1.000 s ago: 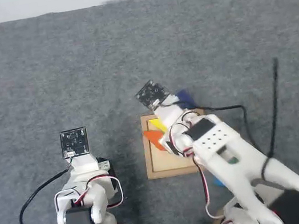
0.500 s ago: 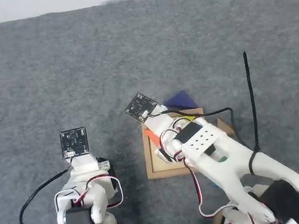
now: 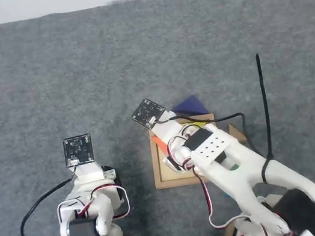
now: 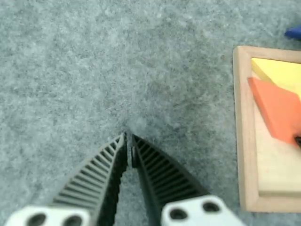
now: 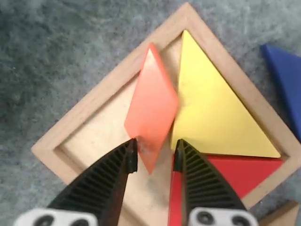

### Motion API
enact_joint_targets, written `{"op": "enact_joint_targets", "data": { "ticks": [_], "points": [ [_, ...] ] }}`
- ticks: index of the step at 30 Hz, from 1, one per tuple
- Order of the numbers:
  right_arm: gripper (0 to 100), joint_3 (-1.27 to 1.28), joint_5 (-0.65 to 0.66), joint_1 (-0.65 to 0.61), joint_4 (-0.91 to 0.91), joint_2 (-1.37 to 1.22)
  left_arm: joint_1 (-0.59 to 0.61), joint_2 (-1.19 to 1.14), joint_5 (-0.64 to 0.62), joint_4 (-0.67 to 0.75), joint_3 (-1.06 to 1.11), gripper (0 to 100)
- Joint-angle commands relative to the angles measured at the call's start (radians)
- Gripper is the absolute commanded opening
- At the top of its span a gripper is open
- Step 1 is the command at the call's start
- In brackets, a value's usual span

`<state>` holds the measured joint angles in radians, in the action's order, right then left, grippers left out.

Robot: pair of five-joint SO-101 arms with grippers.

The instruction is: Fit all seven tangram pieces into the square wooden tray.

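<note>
The right gripper [image 5: 153,155] hangs over the wooden tray [image 5: 94,104], pinching the near corner of the orange piece [image 5: 151,103], which looks tipped up, though that's hard to judge. The yellow triangle [image 5: 211,113] lies flat just beyond its fingertips. The left gripper [image 4: 128,137] sits pinched shut on nothing above the carpet, the tray off to one side.

The grey, fuzzy surface [image 3: 45,70] has a square wooden tray [image 3: 157,176] lying on it. The tray sits right under the right hand [image 5: 155,155] and off to one side of the left hand [image 4: 128,141]. A blue piece [image 3: 190,105] lies on the surface just past the right hand, close beside the tray.
</note>
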<state>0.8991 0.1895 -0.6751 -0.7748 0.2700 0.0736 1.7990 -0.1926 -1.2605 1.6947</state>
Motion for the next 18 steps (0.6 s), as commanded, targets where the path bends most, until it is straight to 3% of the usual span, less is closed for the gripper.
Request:
{"op": "enact_joint_targets", "data": {
  "ticks": [1, 18],
  "points": [
    [12.2, -0.078, -0.015, -0.001, -0.051, -0.002, 0.006, 0.020, 0.009, -0.002, -0.012, 1],
    [12.7, -0.038, -0.018, -0.099, 0.041, -0.002, 0.006, 0.020, 0.009, -0.002, -0.012, 1]
  ]
}}
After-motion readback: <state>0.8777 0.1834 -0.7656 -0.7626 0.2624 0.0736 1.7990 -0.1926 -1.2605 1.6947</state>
